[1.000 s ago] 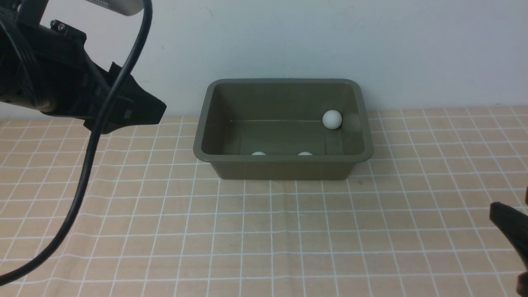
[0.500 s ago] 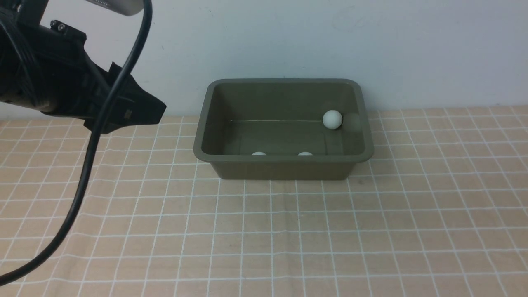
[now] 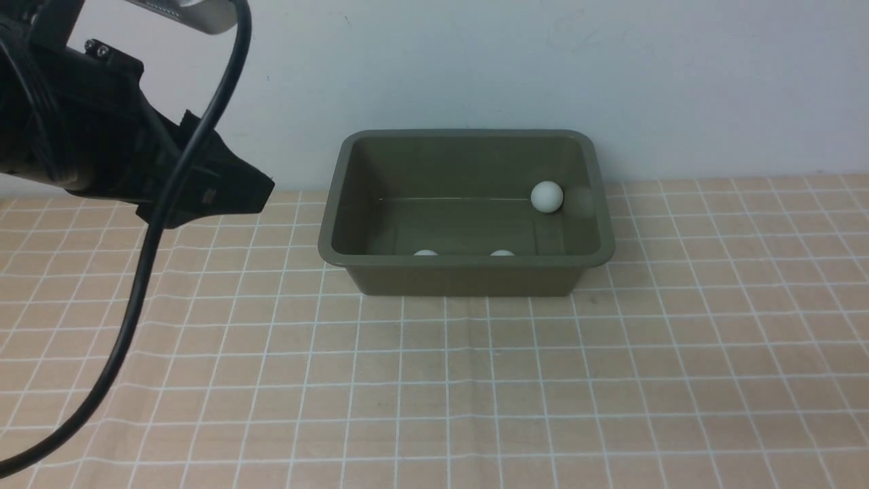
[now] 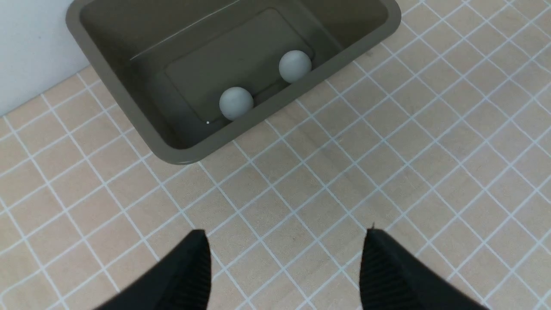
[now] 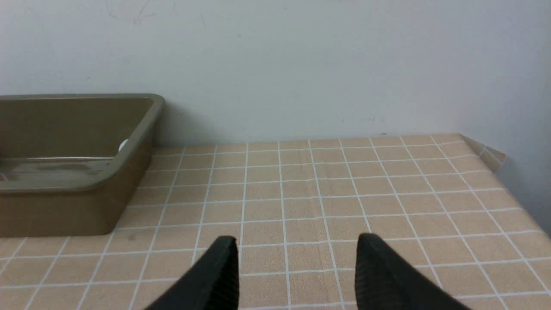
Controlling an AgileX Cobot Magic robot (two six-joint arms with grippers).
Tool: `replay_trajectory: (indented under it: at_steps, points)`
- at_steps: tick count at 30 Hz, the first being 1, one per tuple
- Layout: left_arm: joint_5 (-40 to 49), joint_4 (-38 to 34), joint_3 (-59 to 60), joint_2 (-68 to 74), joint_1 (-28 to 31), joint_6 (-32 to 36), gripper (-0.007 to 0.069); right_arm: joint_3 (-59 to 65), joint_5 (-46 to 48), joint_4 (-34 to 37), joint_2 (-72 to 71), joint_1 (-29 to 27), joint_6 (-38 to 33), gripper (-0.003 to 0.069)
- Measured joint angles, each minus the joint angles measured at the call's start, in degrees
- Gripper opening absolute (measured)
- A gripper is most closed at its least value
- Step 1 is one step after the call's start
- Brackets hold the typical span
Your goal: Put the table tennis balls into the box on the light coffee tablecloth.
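Box [image 3: 466,278], olive-green, holding three white balls [image 3: 546,197] (one near its right wall). Our left gripper [image 4: 286,247] and right gripper [image 5: 298,245]: both open, nothing between the jaws.

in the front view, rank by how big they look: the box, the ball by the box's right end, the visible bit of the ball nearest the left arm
1. Box
2. Ball by the box's right end
3. Visible bit of the ball nearest the left arm
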Motion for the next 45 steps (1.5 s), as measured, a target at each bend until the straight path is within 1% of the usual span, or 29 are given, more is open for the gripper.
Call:
replay_trajectory:
  at_steps: [15, 45]
  points:
    - [0.0, -0.1, 0.0, 0.0, 0.0, 0.1, 0.0386, 8.9, 2.3, 2.8, -5.8, 0.0, 0.1, 0.0347]
    - [1.3, -0.2, 0.0, 0.0, 0.0, 0.0, 0.0386, 8.9, 2.1, 2.8, -6.5, 0.0, 0.1, 0.0347]
